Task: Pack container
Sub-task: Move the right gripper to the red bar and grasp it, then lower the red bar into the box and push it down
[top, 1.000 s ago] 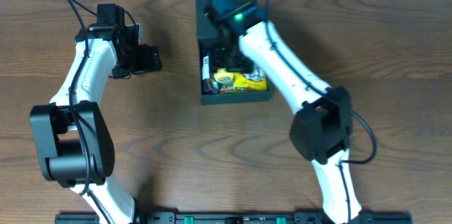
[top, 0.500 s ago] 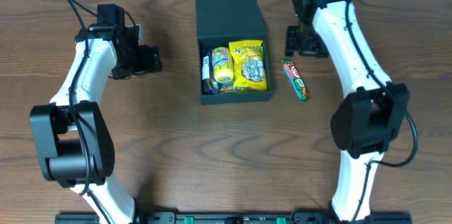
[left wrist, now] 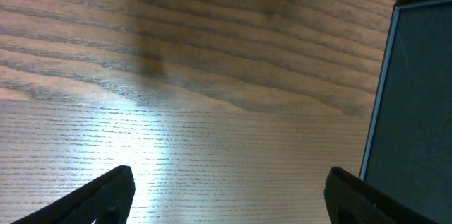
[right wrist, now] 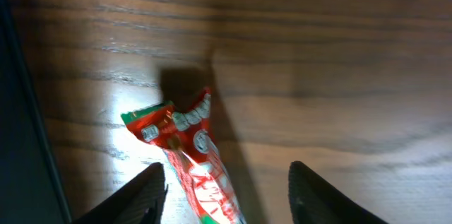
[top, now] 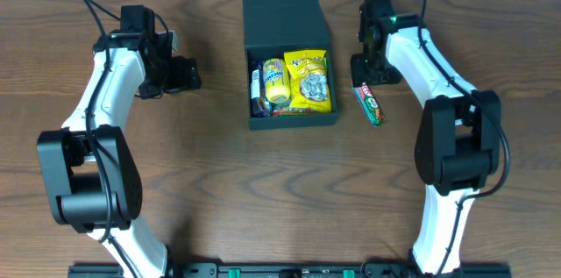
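Observation:
The black container stands open at the table's centre back, its flap lid folded away. Inside lie a yellow snack bag, a yellow tube packet and a dark packet at the left wall. A red and green snack bar lies on the table right of the box; it also shows in the right wrist view. My right gripper is open, just above the bar's far end, its fingers straddling it without touching. My left gripper is open and empty left of the box, whose wall shows in the left wrist view.
The box's wall edges the left of the right wrist view. Bare wood lies under the left gripper.
My right arm left the box, moved just to the right of it, then came down toward the snack bar. The yellow bag now lies in the box. The left arm has not moved.

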Robot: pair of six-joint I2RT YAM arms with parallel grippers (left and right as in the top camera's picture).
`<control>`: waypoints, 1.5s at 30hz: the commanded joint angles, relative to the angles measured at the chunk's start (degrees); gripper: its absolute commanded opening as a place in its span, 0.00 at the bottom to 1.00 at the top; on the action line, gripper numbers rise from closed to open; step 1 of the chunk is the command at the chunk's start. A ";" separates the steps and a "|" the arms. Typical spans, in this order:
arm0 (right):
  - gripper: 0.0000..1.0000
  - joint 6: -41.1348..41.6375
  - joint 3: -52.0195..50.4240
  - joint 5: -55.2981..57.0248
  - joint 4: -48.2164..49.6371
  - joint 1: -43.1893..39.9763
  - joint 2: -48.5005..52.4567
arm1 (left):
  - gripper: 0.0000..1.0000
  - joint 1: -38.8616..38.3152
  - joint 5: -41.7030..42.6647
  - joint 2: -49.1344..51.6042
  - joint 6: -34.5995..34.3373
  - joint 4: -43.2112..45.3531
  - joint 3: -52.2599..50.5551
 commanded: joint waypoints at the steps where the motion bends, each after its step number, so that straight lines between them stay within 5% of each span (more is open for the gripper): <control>1: 0.53 -2.73 -1.88 -2.34 1.14 -0.15 -0.55 | 0.87 0.15 0.22 -1.29 -0.24 -0.20 1.20; 11: 0.45 -4.26 -5.25 -3.80 2.38 -0.15 -0.31 | 0.87 0.15 0.24 -1.29 -0.28 -0.13 1.20; 24: 0.20 -3.52 -4.59 -3.80 1.79 -0.15 -0.39 | 0.87 0.15 0.24 -1.29 -0.46 -0.02 1.20; 33: 0.13 0.17 11.41 -4.37 -8.74 -0.09 -0.39 | 0.87 0.15 0.24 -1.29 -0.46 -0.02 1.20; 40: 0.13 3.28 25.51 -14.49 -16.35 2.45 -0.39 | 0.87 0.15 0.22 -1.29 -0.46 -0.04 1.20; 45: 0.12 10.51 26.77 -21.27 -16.50 7.08 -0.31 | 0.87 0.15 0.22 -1.29 -0.46 -0.11 1.20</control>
